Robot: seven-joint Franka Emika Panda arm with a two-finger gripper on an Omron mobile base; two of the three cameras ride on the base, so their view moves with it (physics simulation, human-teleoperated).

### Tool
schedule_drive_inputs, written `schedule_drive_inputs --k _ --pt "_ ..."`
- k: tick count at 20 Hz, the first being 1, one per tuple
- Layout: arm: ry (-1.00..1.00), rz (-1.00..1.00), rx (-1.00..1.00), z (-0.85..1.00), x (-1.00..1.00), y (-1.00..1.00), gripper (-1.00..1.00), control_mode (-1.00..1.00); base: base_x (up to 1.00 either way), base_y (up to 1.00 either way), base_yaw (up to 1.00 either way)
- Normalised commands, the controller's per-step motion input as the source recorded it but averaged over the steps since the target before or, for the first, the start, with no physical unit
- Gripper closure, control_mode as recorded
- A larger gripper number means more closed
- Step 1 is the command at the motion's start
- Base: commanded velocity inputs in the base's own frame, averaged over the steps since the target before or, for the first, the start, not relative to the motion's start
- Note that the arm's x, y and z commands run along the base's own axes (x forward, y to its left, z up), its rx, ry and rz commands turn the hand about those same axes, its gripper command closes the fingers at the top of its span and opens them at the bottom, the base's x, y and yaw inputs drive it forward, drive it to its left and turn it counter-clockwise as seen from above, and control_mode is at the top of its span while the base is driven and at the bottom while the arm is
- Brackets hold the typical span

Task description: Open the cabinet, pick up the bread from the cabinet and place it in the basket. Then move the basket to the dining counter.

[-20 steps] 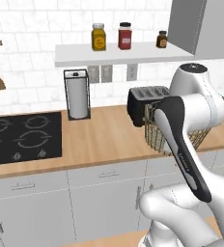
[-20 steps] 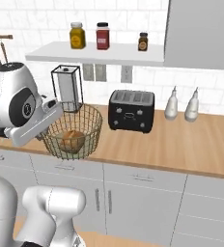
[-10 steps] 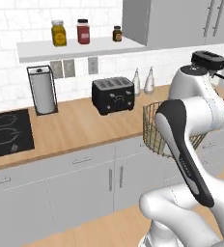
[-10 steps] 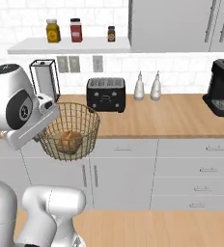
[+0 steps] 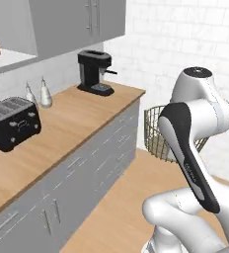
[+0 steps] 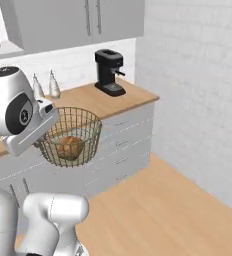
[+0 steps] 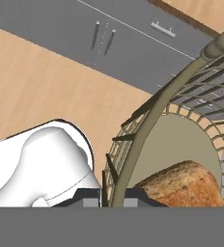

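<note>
Left base view shows a long wooden worktop point(image 5: 77, 123) running from near left to far right; a black toaster point(image 5: 12, 123) sits at its left, two small pointed bottles point(image 5: 40, 93) stand a bit further along by the wall, and a black coffee machine point(image 5: 94, 71) stands at the far end; grey wall cupboards point(image 5: 77, 22) hang above them with their doors shut. To the right of the worktop the basket point(image 5: 158, 133) hangs in the air over the wooden floor point(image 5: 121, 197), partly hidden by the white arm point(image 5: 195, 128); it is off the worktop because the robot is carrying it to the dining counter, I think.

In the right base view the basket point(image 6: 70, 136) hangs at the left, in front of the white drawers point(image 6: 118, 150), next to the arm's big round joint; the bread point(image 6: 70, 147) lies at the bottom of it, so it can ride along safely without falling out; the basket stays level with its open side up, which keeps the loaf in.

In the hand view the gripper point(image 7: 113, 198) sits at the bottom edge, right at the basket's rim point(image 7: 152, 120); the rim wire runs between the two dark tips, so the gripper looks clamped on the basket's edge; the bread point(image 7: 184, 185) rests just to the right inside; the basket is held by its rim because the thin wire fits between the fingers.
</note>
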Motion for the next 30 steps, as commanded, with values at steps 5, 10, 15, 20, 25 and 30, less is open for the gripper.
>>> schedule_drive_inputs --k 5,10,15,20,25,30 --pt "0.00 0.00 0.00 0.00 0.00 0.00 1.00 1.00 0.00 0.00 -1.00" --pt "0.00 0.00 0.00 0.00 0.00 0.00 1.00 1.00 0.00 0.00 -1.00" --pt "0.00 0.00 0.00 0.00 0.00 0.00 1.00 1.00 0.00 0.00 -1.00" --pt "0.00 0.00 0.00 0.00 0.00 0.00 1.00 1.00 0.00 0.00 -0.99" --pt "0.00 0.00 0.00 0.00 0.00 0.00 1.00 1.00 0.00 0.00 -1.00" --pt "0.00 0.00 0.00 0.00 0.00 0.00 1.00 1.00 0.00 0.00 -1.00"
